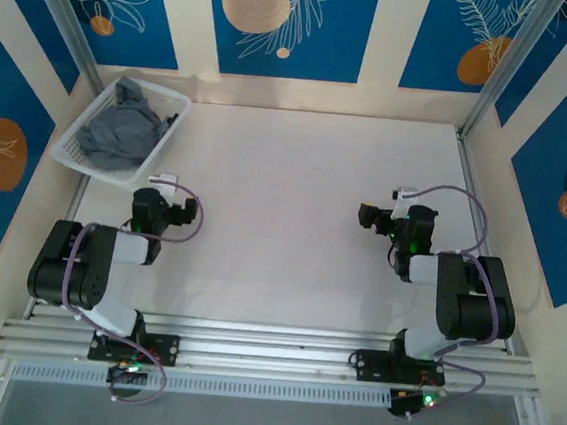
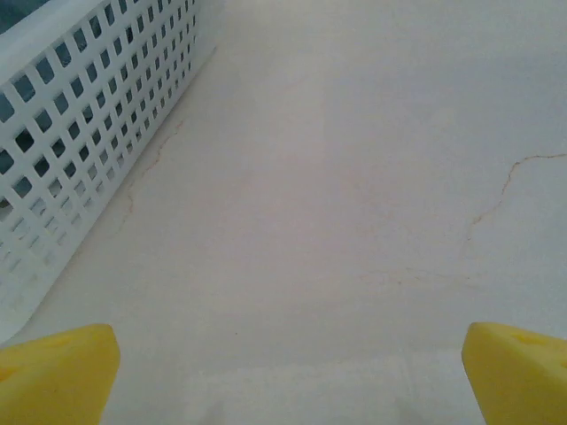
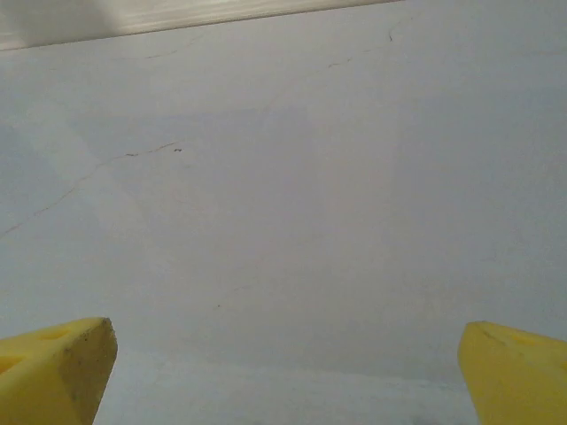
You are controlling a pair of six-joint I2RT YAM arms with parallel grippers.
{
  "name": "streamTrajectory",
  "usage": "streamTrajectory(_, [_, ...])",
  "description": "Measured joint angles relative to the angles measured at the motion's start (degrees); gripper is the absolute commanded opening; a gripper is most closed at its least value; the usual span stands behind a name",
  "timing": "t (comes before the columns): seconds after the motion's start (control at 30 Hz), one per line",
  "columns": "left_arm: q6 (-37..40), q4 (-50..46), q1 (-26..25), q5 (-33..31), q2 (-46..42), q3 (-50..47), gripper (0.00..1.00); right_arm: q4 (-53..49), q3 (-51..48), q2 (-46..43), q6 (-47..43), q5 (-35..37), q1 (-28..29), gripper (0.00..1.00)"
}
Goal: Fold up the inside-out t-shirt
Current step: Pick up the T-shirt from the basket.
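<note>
T-shirt [image 1: 120, 132] crumpled in white basket [image 2: 89, 124]; left gripper [image 2: 285, 376], right gripper [image 3: 285, 372] — both agape.

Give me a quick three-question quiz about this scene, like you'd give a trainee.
1. True or false: the grey t-shirt is neatly folded.
2. Which arm is nearer the white basket? A) the left B) the right
3. Fill in: the left gripper and right gripper both have their jaws ____.
Key: 1 false, it lies crumpled in the basket. 2 A. 3 open.
</note>
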Motion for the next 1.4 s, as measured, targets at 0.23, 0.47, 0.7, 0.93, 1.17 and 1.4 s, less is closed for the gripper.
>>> streamTrajectory(0.23, [0.0,0.02,0.02,0.02,0.0,0.0,0.99,0.0,0.0,0.0,0.0,-0.02,0.0,0.99])
streamTrajectory(0.47, [0.0,0.02,0.02,0.26,0.0,0.0,0.99,0.0,0.0,0.0,0.0,-0.02,0.0,0.99])
streamTrajectory(0.7, [0.0,0.02,0.02,0.7,0.0,0.04,0.99,0.0,0.0,0.0,0.02,-0.2,0.0,0.99])
streamTrajectory(0.93, [0.04,-0.33,-0.02,1.51,-0.87,-0.07,0.99,-11.54,0.98,-9.64,0.94,4.55,2.43,1.0])
streamTrajectory(1.17, [-4.15,-18.73,-0.59,-3.43,-22.6,3.08,0.99,-44.04,21.05,-25.64,16.92,6.43,8.24,0.97])
streamTrajectory(1.4, [-18.18,-46.21,2.38,-11.3,-23.56,30.84,0.99,-63.34,34.01,-18.25,20.92,0.17,23.93,0.98])
